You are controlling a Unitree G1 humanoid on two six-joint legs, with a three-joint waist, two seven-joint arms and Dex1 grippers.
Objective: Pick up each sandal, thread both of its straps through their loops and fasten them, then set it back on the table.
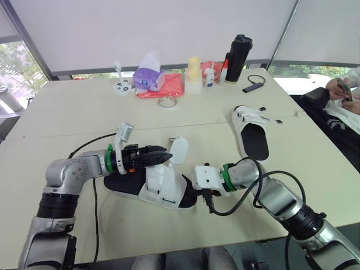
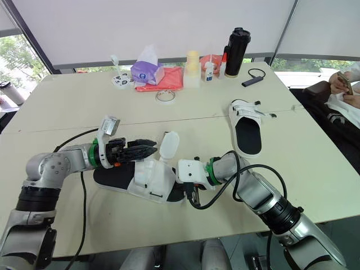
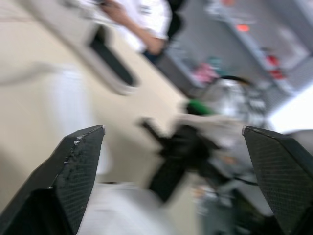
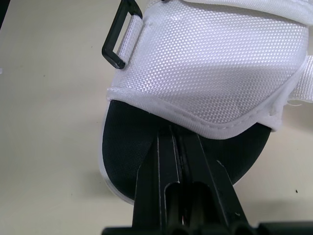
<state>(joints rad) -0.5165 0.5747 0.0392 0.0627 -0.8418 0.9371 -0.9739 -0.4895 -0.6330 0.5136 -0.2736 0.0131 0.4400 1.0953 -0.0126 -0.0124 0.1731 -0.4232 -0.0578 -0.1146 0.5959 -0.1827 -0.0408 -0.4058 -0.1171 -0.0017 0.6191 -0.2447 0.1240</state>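
Head views: on the pale worktop (image 1: 67, 118) the near sandal (image 1: 160, 188), white upper on a black sole, lies flat close to the near edge, between the two arms. The left fingers (image 1: 160, 157) hover over its heel half, pointing right. Just past their tips a white strap (image 1: 179, 151) stands upright and loose. The right fingers (image 2: 188, 194) reach in from the right and meet the sandal's right end at the sole. The far sandal (image 1: 251, 132) lies flat further back on the right, well apart from both arms. Along the far edge stand a purple tissue pack (image 1: 149, 77), a red cloth (image 1: 171, 85), a tape ring (image 1: 167, 102), a yellow-topped bottle (image 1: 194, 75) and a black flask (image 1: 238, 58). A person (image 1: 344, 90) sits at the right edge, hands together.

Left wrist view: the two black pads (image 3: 73, 171) stand wide apart, released, with nothing between them. Beyond them all is blurred: pale worktop, a black-and-white shape that may be the far sandal, and the other arm.

Right wrist view: the right fingers are pressed together over the black footbed (image 4: 124, 147), their tips hidden under the edge of the white upper (image 4: 215, 68). Whether they pinch any of it cannot be told. A black loop (image 4: 120, 36) hangs from the upper's side, with no strap through it.
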